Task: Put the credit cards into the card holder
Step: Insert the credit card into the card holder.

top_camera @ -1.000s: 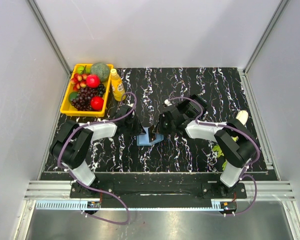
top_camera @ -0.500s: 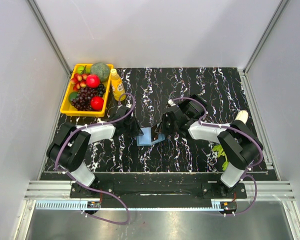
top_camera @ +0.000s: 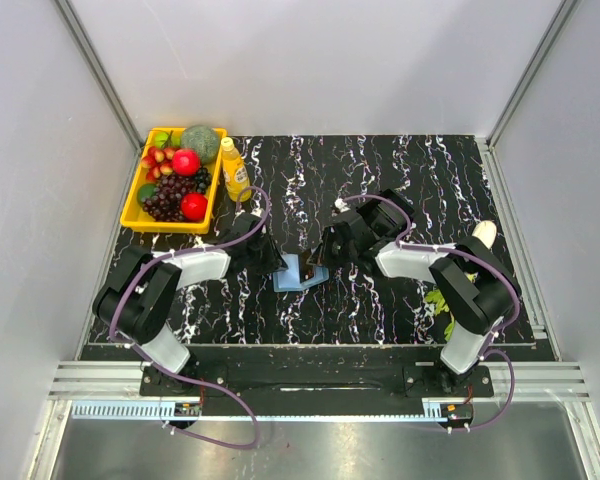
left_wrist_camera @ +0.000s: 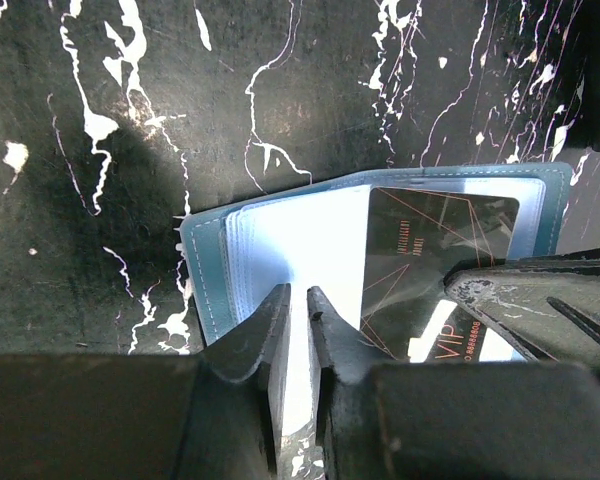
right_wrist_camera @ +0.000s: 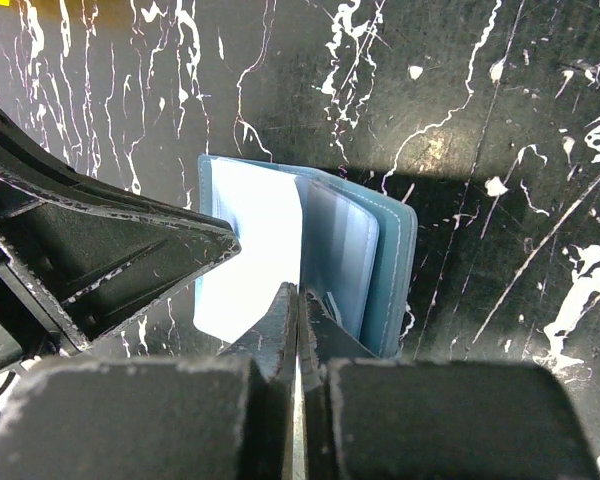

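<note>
The blue card holder (top_camera: 298,274) lies open on the black marbled table between my two grippers. It also shows in the left wrist view (left_wrist_camera: 280,225) and the right wrist view (right_wrist_camera: 385,255). A dark credit card (left_wrist_camera: 430,240) with "VIP" lettering lies at a slant over its right half. My right gripper (top_camera: 319,262) (right_wrist_camera: 298,290) is shut on that card's thin edge, at the wallet's inner pocket. My left gripper (top_camera: 279,264) (left_wrist_camera: 298,292) has its jaws almost together with nothing between them, tips down on the wallet's left page. No other cards show.
A yellow tray (top_camera: 130,208) of fruit stands at the back left with a yellow bottle (top_camera: 234,168) beside it. A banana (top_camera: 483,235) and a green item (top_camera: 437,300) lie by the right arm. Grey walls enclose the table.
The right gripper has shifted slightly left and down toward the wallet with the card. The left gripper has stayed on the wallet.
</note>
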{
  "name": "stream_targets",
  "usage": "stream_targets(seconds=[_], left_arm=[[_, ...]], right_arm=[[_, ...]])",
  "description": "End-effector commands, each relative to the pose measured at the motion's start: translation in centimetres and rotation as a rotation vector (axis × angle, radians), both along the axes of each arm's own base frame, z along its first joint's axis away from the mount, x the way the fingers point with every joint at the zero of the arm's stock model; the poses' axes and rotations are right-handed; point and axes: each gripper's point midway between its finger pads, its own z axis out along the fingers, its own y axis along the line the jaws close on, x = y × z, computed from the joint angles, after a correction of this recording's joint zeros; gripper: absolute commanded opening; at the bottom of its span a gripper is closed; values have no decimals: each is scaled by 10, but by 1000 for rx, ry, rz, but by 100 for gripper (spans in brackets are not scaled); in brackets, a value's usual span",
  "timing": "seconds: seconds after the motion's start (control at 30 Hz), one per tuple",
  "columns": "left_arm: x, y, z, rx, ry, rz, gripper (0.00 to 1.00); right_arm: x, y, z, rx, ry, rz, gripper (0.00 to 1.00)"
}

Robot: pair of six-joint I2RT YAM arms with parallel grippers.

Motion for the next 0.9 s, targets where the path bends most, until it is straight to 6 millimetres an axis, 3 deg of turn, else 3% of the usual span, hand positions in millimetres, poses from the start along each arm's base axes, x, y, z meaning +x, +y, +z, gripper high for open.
stream_targets(seconds=[0.0, 0.2, 0.43, 0.87], left_arm=[[-20, 23, -28, 118, 90, 15, 18], [-22, 25, -30, 129, 105, 17, 19], [-28, 46, -26, 238, 111, 26, 27], [-39, 49, -50, 257, 168, 14, 27]], right_arm=[[-1, -1, -5, -8, -17, 30, 0], [-2, -4, -14, -2, -51, 40, 0], [6, -16, -10, -92, -150, 73, 0], [11, -18, 20, -71, -213, 117, 0]])
